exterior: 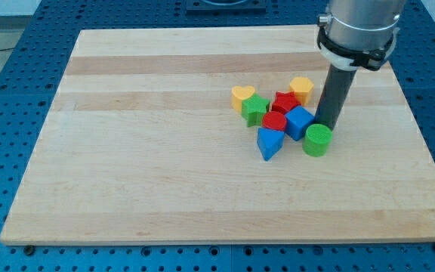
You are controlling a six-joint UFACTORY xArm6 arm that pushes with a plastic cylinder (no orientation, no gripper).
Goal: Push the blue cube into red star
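Note:
The blue cube (300, 122) lies in a tight cluster right of the board's middle. The red star (284, 102) is just above and left of it, touching it. My tip (328, 125) stands at the cube's right side, close to it and just behind the green cylinder (317, 140). The dark rod rises from there to the arm's grey collar at the view's top right.
Around them lie a red round block (274, 122), a blue triangular block (269, 143), a green star (255, 110), a yellow heart (242, 95) and a yellow hexagon (301, 88). The wooden board (127, 151) rests on a blue perforated table.

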